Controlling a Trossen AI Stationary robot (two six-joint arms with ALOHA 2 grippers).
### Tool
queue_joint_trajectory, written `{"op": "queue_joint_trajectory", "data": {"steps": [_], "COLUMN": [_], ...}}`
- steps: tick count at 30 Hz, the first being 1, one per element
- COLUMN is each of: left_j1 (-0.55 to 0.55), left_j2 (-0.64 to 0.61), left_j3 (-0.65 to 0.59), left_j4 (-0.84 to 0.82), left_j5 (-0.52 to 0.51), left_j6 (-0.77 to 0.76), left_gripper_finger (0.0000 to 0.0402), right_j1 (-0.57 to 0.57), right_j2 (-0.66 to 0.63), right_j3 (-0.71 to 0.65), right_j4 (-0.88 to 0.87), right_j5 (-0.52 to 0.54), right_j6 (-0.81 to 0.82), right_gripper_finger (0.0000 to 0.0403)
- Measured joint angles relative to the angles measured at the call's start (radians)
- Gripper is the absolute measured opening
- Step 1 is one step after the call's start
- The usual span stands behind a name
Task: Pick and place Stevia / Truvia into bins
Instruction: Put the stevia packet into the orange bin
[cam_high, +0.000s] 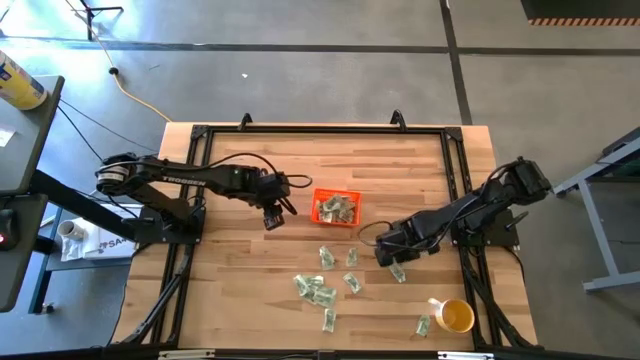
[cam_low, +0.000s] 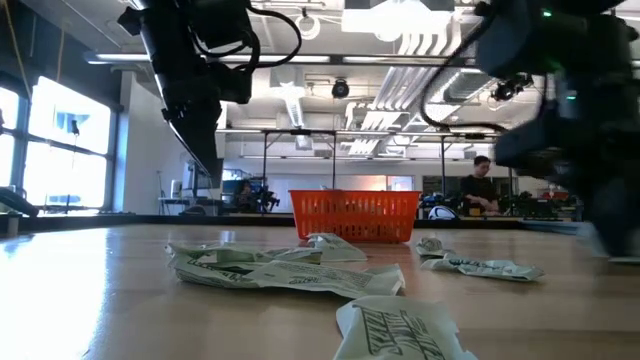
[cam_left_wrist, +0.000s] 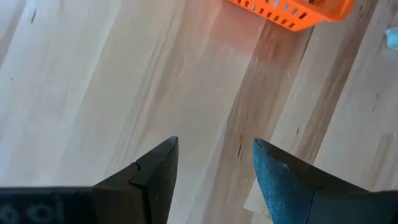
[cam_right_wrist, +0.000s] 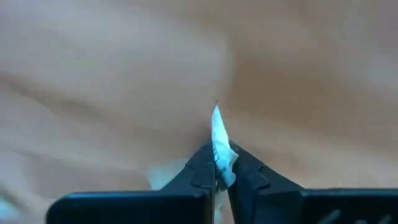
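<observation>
While the wooden table (cam_high: 250, 300) showed fine, the orange bin (cam_high: 336, 207) mid-table plainly showed its packets. Left gripper (cam_high: 277, 215) hung released just beside it. Right gripper (cam_right_wrist: 216, 163) was clenched on a blurry packet (cam_right_wrist: 217, 134). Loose packets (cam_high: 318, 290) lay near a yellow mug (cam_high: 455, 316).

We see a yellow mug (cam_high: 455, 317) at lower right of the high view, on the wooden table (cam_high: 250, 260). A black metal frame (cam_high: 320, 128) rims the tabletop. Top left: a yellow cable (cam_high: 135, 95) across the grey floor, plus a yellow/blue container (cam_high: 20, 82) on a side desk. Low view, right bkgd: a person (cam_low: 482, 185) seated at benches.
</observation>
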Motion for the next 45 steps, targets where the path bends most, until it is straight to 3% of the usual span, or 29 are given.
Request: {"op": "queue_joint_trajectory", "data": {"steps": [5, 13, 19, 25, 29, 38, 40, 45], "left_j1": [0.000, 0.000, 0.000, 0.000, -0.001, -0.001, -0.001, -0.001], "left_j2": [-0.036, -0.143, -0.191, -0.191, -0.191, -0.190, -0.190, -0.190], "left_j3": [-0.032, -0.124, -0.161, -0.162, -0.162, -0.162, -0.162, -0.162], "left_j4": [0.001, 0.020, 0.054, 0.048, 0.029, -0.004, -0.003, 0.011], "left_j5": [0.003, 0.021, 0.045, 0.056, 0.057, 0.058, 0.062, 0.084], "left_j6": [-0.032, -0.152, -0.224, -0.250, -0.273, -0.268, -0.261, -0.240], "left_gripper_finger": [0.0241, 0.0241, 0.0241, 0.0241, 0.0241, 0.0241, 0.0241, 0.0241], "right_j1": [-0.081, -0.277, -0.407, -0.392, -0.365, -0.273, -0.238, -0.127], "right_j2": [-0.031, -0.004, 0.122, 0.233, 0.239, 0.227, 0.225, 0.227], "right_j3": [0.114, 0.293, 0.353, 0.479, 0.548, 0.657, 0.664, 0.594], "right_j4": [-0.010, 0.009, 0.175, 0.142, 0.012, -0.316, -0.370, -0.409], "right_j5": [0.181, 0.252, 0.106, 0.087, 0.166, 0.332, 0.300, 0.092], "right_j6": [-0.088, -0.391, -0.559, -0.655, -0.685, -0.733, -0.783, -0.902], "right_gripper_finger": [0.0011, 0.0006, 0.0016, 0.0028, 0.0081, 0.0253, 0.0271, 0.0277]}}
